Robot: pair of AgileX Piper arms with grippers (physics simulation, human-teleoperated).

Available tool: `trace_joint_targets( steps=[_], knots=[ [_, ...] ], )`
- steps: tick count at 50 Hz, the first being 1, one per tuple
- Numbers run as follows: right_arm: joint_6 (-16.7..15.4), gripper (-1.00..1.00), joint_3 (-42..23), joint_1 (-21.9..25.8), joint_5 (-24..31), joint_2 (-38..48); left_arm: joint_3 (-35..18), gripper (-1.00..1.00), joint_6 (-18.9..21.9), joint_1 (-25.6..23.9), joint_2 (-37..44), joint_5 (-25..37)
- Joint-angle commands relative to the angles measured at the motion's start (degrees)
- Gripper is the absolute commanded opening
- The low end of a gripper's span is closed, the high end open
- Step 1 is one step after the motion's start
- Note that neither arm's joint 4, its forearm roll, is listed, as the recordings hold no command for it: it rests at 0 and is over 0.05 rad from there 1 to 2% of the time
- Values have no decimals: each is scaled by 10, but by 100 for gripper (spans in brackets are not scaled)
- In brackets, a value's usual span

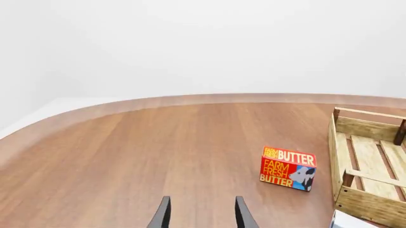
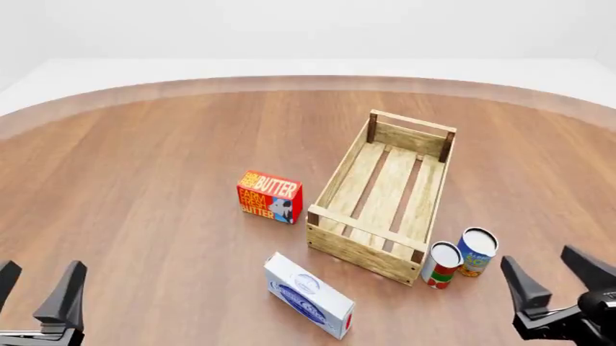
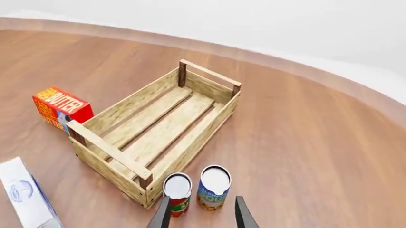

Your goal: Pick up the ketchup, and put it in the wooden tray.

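On the table, the wooden tray lies empty at centre, a butter box to its left. I cannot tell where the ketchup is. Left gripper and right gripper hover with jaws spread, holding nothing.

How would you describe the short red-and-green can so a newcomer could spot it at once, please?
Find the long light-wood slatted crate mid-table. Two short white-topped cans stand just outside its near right corner. Yours is the red-and-green can next to the corner, not the blue can beside it.
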Motion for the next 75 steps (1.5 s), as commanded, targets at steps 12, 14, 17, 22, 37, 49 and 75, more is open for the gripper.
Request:
trace_joint_targets(
  steps=[12,14,17,22,37,49,75],
  knots=[
    [-19,100,-153,133,204,36,0,100,0,0,0,0],
    [-22,100,-151,147,195,49,0,100,0,0,0,0],
    [-14,100,-147,184,170,83,0,100,0,0,0,0],
    [18,100,-138,254,110,147,0,100,0,0,0,0],
    [25,100,-158,365,24,255,0,100,0,0,0,0],
    [21,100,-184,447,-61,380,0,100,0,0,0,0],
    [-4,100,-289,559,-138,568,0,100,0,0,0,0]
  ],
)
